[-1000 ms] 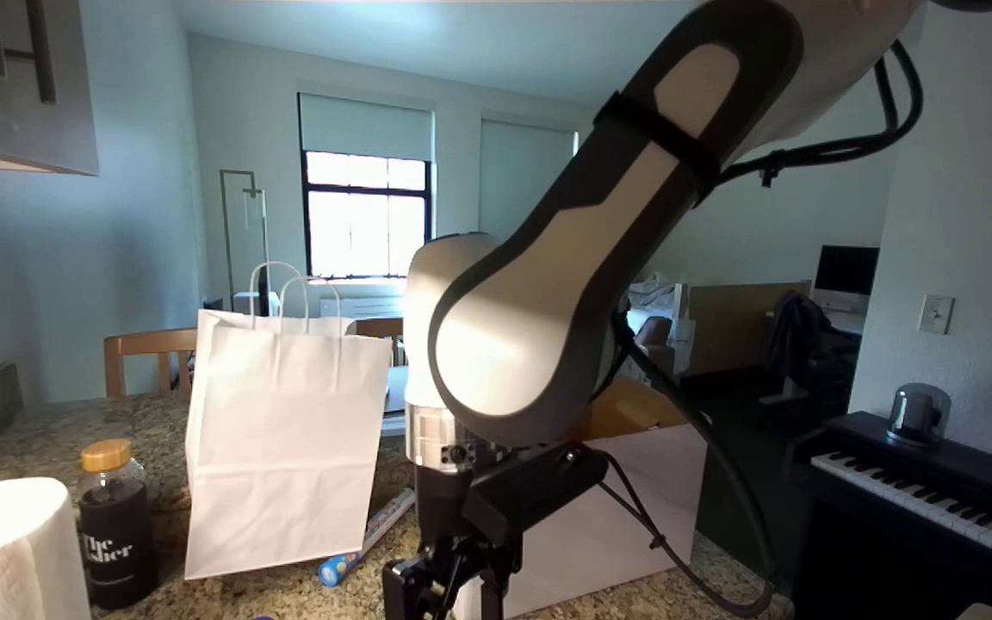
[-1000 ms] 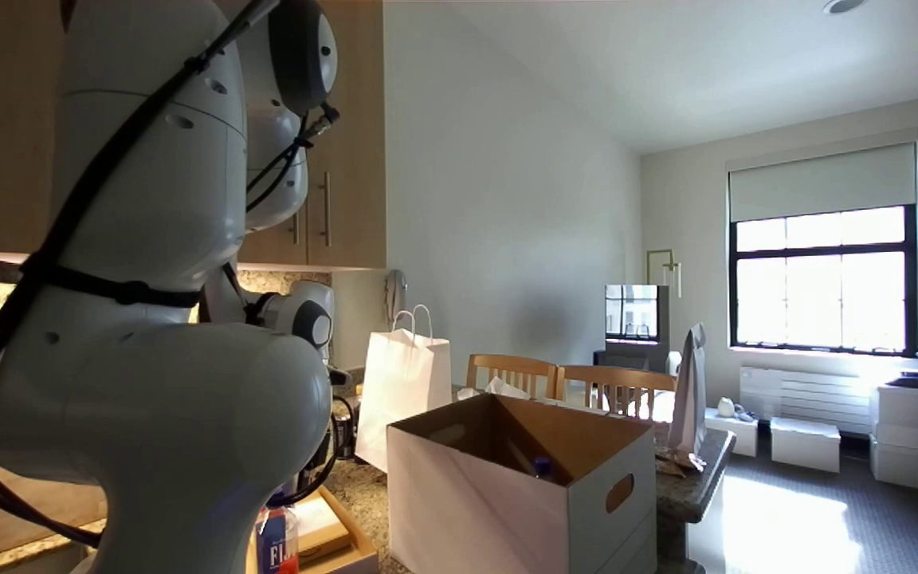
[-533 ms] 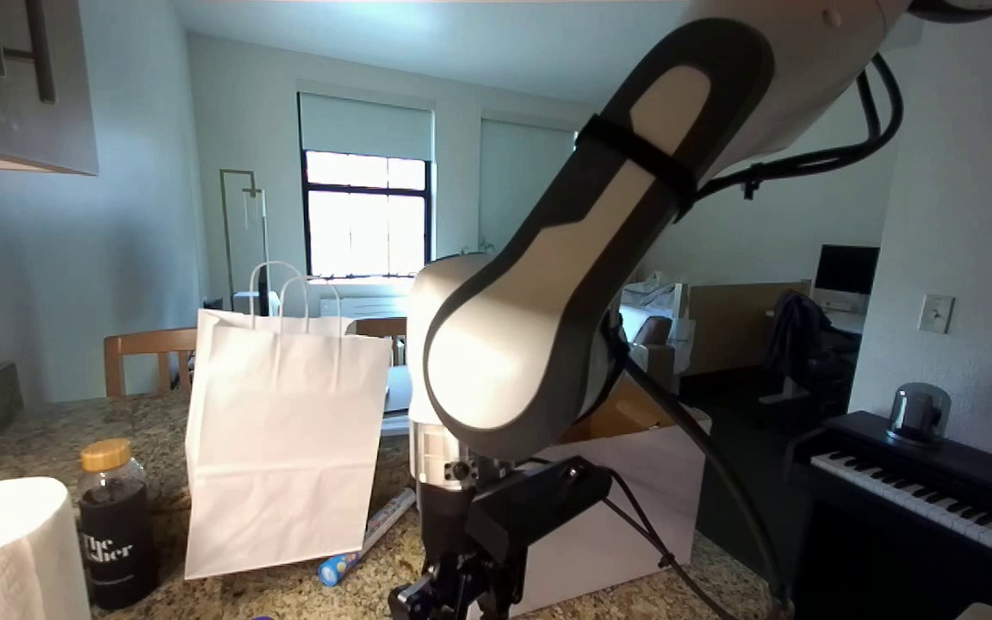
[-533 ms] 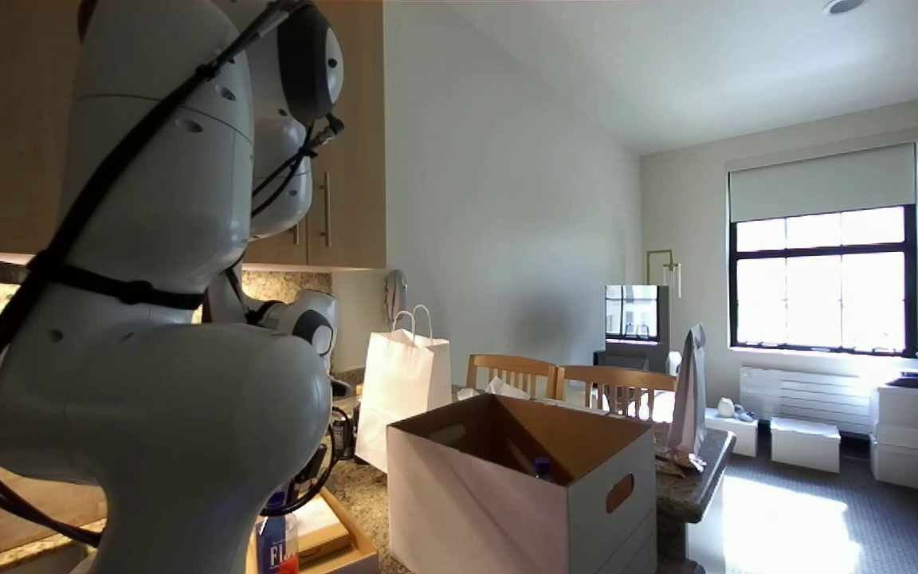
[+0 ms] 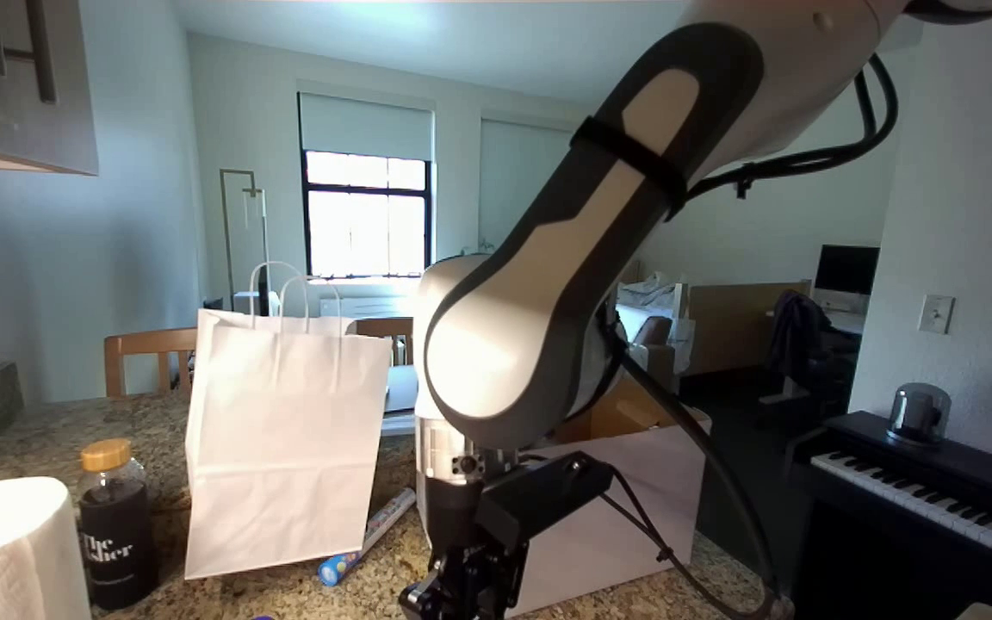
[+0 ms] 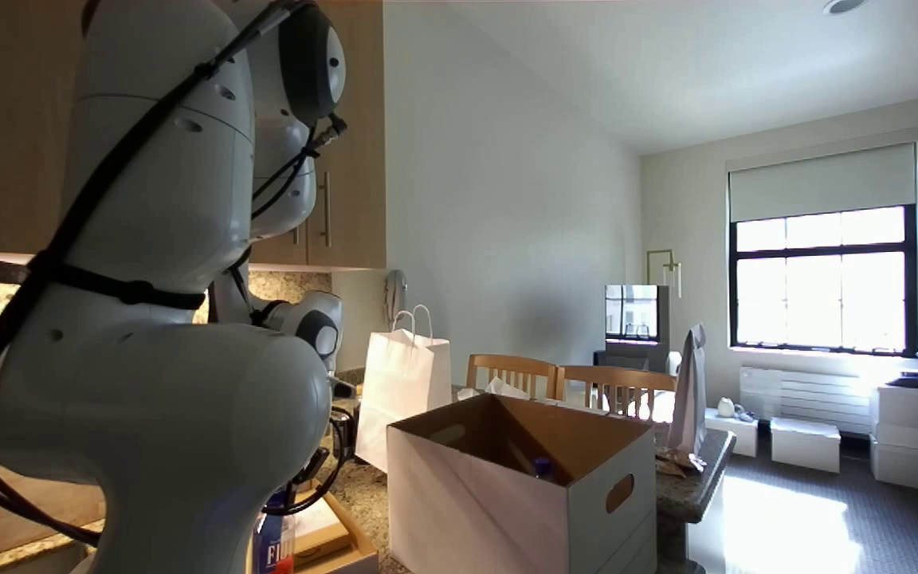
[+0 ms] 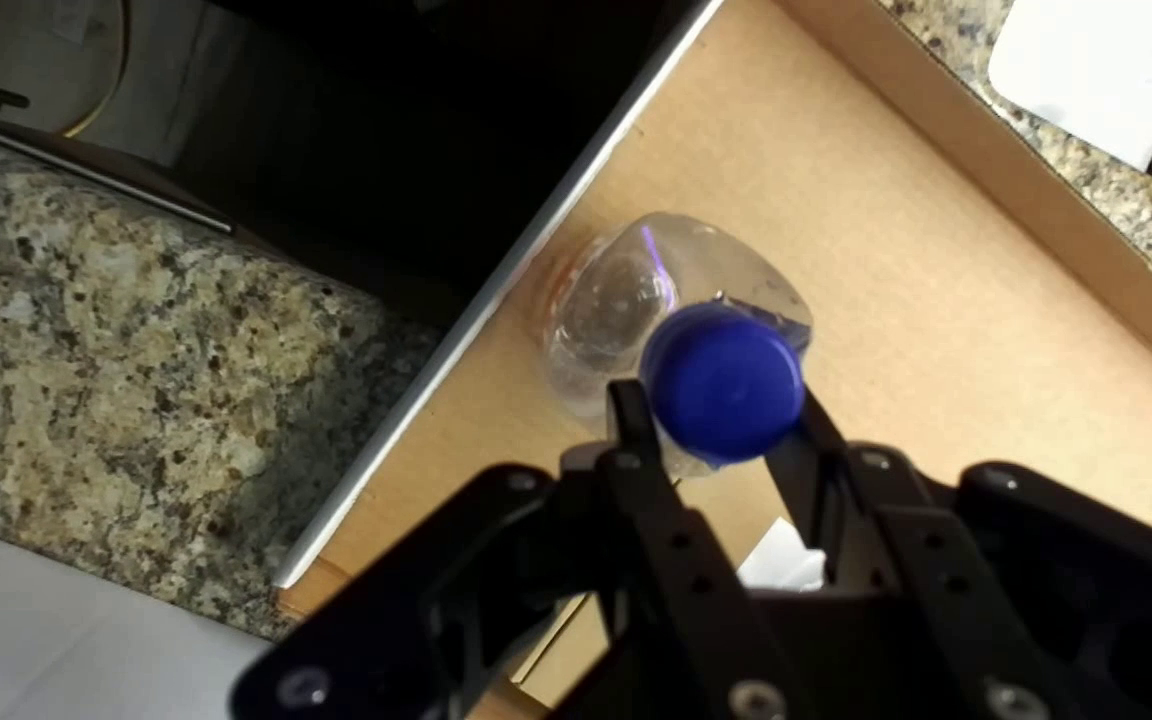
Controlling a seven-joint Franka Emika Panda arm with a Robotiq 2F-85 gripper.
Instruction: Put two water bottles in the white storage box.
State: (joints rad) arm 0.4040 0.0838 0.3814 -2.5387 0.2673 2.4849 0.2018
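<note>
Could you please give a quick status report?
Gripper apparently closed on water bottle, under its blue cap. Another blue-capped bottle inside white storage box. In the way, likely: box wall.

It's a home: kitchen cabinets (image 5: pixel 14 116), piano (image 5: pixel 909 506), perhaps a bed (image 5: pixel 656 293).

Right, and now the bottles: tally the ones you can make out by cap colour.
Blue cap: 2 (a bottle inside the white storage box, another bottle at the gripper)
Tan cap: 1 (the dark bottle)
Total: 3, leaving out a blue sliver too cut off to identify.
</note>
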